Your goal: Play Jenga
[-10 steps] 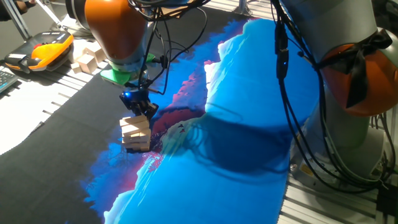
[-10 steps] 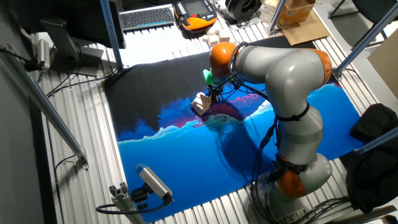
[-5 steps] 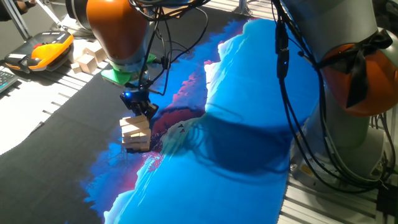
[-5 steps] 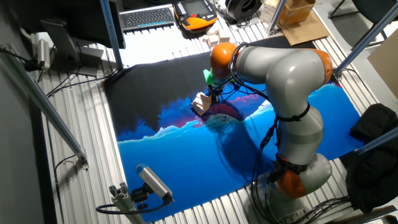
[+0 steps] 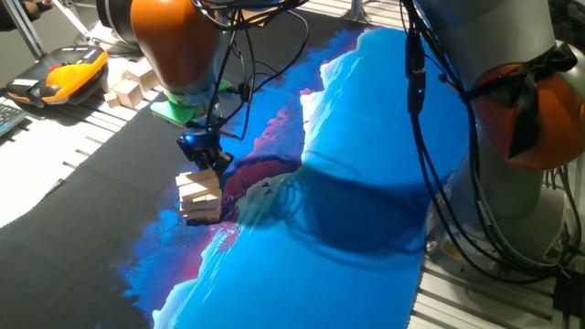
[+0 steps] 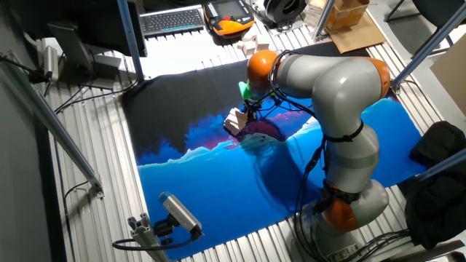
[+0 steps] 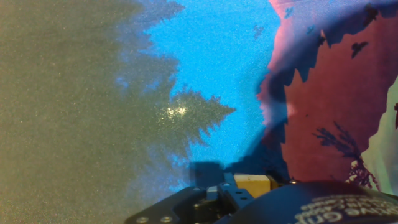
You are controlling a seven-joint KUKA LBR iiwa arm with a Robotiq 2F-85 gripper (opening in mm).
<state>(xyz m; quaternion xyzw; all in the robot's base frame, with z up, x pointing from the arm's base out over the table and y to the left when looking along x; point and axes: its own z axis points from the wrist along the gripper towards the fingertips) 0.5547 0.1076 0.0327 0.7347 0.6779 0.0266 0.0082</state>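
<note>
The Jenga tower is a short stack of pale wooden blocks on the mat, where black meets blue; its top blocks sit slightly skewed. It also shows in the other fixed view. My gripper hangs from the orange wrist, its dark fingers close together, tips at the tower's top far edge; it also shows in the other fixed view. Whether they touch the wood I cannot tell. In the hand view only a sliver of a pale block shows at the bottom edge, beside the gripper's black body.
A cluster of loose wooden blocks lies at the mat's far edge, also in the other fixed view. An orange and black pendant and a keyboard lie beyond. The arm's grey base stands on the blue side.
The orange wrist has shifted very slightly to the right. The tower and the fingertips look unchanged.
</note>
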